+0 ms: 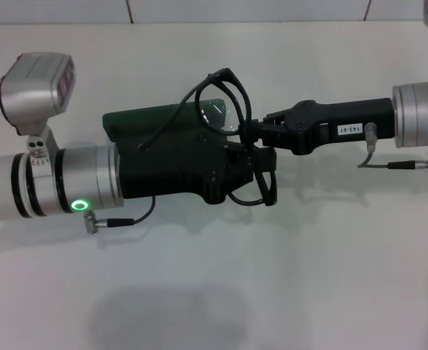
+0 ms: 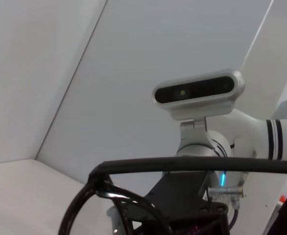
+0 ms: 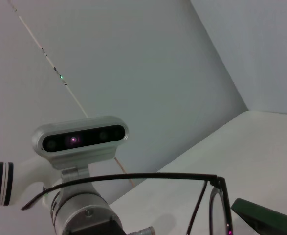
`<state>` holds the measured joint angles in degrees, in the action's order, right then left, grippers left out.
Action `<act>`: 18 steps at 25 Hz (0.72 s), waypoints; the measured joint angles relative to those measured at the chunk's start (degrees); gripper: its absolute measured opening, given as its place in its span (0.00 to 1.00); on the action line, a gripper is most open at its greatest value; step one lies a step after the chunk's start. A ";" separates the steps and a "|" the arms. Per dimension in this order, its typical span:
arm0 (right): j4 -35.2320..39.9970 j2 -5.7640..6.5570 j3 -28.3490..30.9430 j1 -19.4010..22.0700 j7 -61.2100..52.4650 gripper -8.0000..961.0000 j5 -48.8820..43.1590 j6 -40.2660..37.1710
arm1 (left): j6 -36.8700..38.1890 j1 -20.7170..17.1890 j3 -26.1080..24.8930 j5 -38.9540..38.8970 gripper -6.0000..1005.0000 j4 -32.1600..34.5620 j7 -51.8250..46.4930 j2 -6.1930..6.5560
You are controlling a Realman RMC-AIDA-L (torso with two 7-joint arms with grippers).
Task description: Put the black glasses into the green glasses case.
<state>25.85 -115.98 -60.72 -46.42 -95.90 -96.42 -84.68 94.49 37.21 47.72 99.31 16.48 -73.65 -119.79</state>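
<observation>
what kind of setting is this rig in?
Probably a lab test bench, not a home. A bare white table meets plain white walls, and the only props are the black glasses and green glasses case between the two arms.

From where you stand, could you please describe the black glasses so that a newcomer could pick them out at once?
Look at the middle of the white table, where the two arms meet from either side. The black glasses hang at the tip of the right pincer, just over the green glasses case lying under the left arm. They are the only thin looped frame with clear lenses; everything else black is blocky.
</observation>
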 joint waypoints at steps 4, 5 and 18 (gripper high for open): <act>0.00 0.06 0.13 0.05 0.16 0.06 0.01 -0.08 | -0.03 0.05 0.02 0.00 0.01 -0.03 0.00 0.00; 0.00 0.06 0.15 0.05 0.17 0.06 0.01 -0.12 | -0.03 0.05 0.01 0.00 0.01 -0.05 0.00 -0.01; 3.06 1.69 6.47 4.55 2.79 0.07 -0.23 2.28 | 5.21 -1.58 -0.94 -0.09 0.02 0.41 -0.93 1.09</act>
<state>28.91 -114.29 -54.25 -41.87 -93.11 -96.65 -82.40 99.69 35.63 46.78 99.22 16.89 -74.57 -118.70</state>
